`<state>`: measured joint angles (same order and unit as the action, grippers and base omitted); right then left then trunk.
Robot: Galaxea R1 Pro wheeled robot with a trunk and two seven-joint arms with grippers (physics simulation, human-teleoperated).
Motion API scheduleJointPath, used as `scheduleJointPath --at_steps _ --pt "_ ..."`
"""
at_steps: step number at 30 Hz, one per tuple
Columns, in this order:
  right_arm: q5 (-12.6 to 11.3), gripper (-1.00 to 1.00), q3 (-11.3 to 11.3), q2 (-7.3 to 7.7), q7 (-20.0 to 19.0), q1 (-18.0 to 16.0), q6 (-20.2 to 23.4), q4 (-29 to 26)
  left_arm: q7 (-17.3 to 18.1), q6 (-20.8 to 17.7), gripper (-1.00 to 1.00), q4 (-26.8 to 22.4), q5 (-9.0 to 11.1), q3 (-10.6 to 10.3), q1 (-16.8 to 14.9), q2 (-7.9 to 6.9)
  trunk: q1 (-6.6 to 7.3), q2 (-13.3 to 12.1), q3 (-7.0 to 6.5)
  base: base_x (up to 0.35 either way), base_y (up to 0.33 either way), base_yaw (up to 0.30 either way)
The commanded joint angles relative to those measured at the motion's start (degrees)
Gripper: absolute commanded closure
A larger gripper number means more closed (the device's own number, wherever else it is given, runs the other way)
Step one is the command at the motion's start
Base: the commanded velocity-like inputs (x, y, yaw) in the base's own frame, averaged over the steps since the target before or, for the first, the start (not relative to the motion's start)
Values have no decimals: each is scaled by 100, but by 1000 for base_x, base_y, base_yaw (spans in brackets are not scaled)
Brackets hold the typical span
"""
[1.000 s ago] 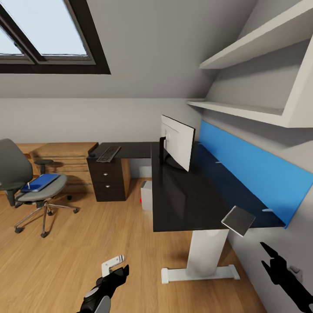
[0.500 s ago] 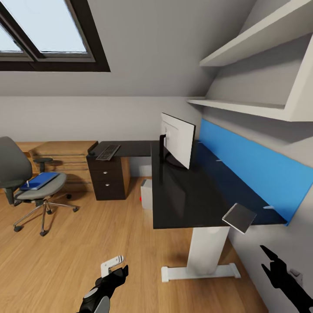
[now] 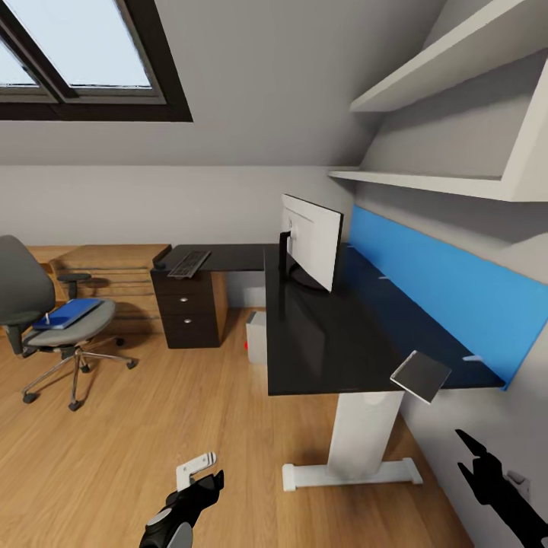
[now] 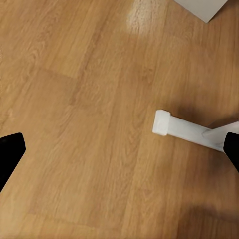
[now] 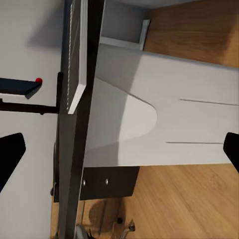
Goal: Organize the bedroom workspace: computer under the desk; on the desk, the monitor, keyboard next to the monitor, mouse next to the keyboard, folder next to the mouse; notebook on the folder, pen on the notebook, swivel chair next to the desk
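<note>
Head view first: the desk (image 3: pixel 335 335) runs along the right wall with its blue back panel (image 3: pixel 449 304), and the monitor (image 3: pixel 310 240) stands upright on it, toward the far end. The keyboard (image 3: pixel 189 263) lies on the far wing of the desk, above the dark drawer unit (image 3: pixel 183 316). The notebook (image 3: pixel 420 375) sits tilted at the desk's near right corner, partly hanging over the edge. The computer (image 3: pixel 256 336) is on the floor under the desk, red light showing. Off to the left the swivel chair (image 3: pixel 53 320) stands well apart from the desk, with the folder (image 3: pixel 67 313) on its seat and what looks like the pen (image 3: pixel 49 318) on top, too thin to be sure. The left gripper (image 3: pixel 199 476) hangs low over the wood floor (image 3: pixel 152 426), arm pointing forward, nothing near it. The right gripper (image 3: pixel 479 464) is low beside the wall, below the notebook but apart from it. Both sets of jaws are hard to judge from here. Skylight (image 3: pixel 76 53) up top, white shelves (image 3: pixel 441 183) on the right.

Left wrist view: jaws spread wide, nothing between them, just floor and the white desk foot (image 4: pixel 186 130).

Right wrist view: jaws wide too, nothing held, looking along the desk edge (image 5: pixel 74 149) and its white leg (image 5: pixel 164 119).
</note>
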<state>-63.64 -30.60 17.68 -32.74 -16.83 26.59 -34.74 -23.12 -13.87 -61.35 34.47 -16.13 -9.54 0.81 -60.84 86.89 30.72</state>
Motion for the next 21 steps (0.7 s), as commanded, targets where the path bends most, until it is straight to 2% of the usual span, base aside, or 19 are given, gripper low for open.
scheduleJointPath --at_steps 1,10,21 --pt "-34 -100 -16 -1 -4 -5 48 3 -43 -13 -100 -7 42 -11 -4 -2 0 3 6 0 0 0" --pt "-32 -100 -16 -1 -4 -5 48 3 -35 -9 -100 74 44 -6 -2 -23 0 3 6 15 0 0" --pt "-26 -100 -16 -1 -4 -5 48 3 -39 -8 -100 183 37 -5 -2 -28 0 3 6 222 0 0"
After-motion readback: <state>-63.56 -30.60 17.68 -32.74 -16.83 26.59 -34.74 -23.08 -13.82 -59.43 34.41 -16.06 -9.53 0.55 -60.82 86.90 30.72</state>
